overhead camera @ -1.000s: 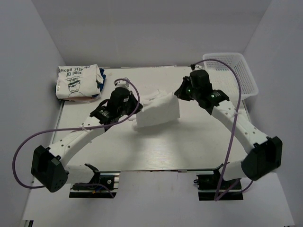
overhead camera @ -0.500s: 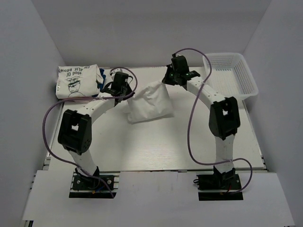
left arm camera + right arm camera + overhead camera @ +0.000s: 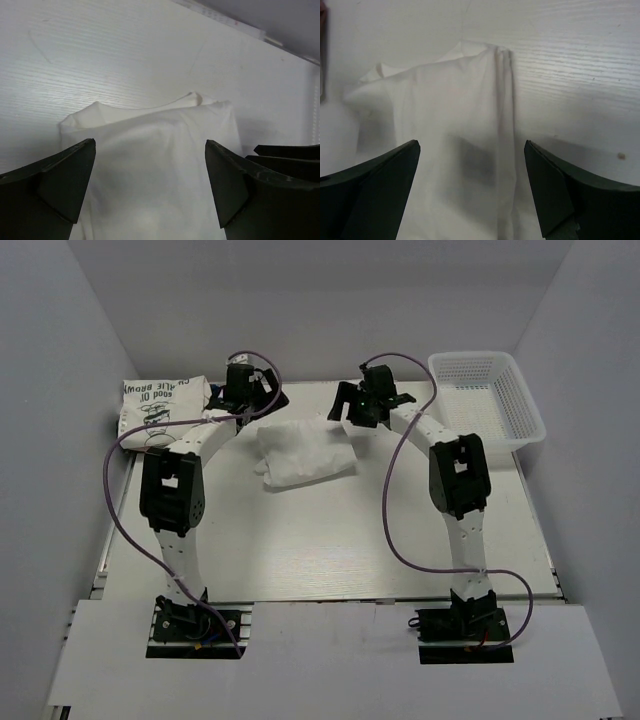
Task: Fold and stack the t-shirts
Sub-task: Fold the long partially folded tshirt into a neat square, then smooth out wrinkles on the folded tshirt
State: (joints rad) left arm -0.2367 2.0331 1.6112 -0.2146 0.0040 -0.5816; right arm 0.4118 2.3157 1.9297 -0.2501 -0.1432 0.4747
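Note:
A plain white folded t-shirt [image 3: 302,453] lies flat and slightly crumpled on the table's far middle. A second folded t-shirt [image 3: 160,412], printed with a black line drawing and dark text, rests at the far left with a bit of colourful cloth at its right edge. My left gripper [image 3: 252,408] hovers open just above the plain shirt's far left corner. My right gripper [image 3: 347,412] hovers open over its far right corner. In the left wrist view the gripper [image 3: 150,145] straddles the shirt [image 3: 160,120] without touching it. The right wrist view shows the same: gripper [image 3: 471,145] over shirt [image 3: 455,105].
A white mesh basket [image 3: 486,360] stands at the far right corner. The white table [image 3: 330,540] stretches towards the arm bases. Purple cables loop from both arms over the table's sides.
Both grippers have opened and let go of the white shirt. It has dropped flat onto the table. Both arms have drawn back towards the far edge.

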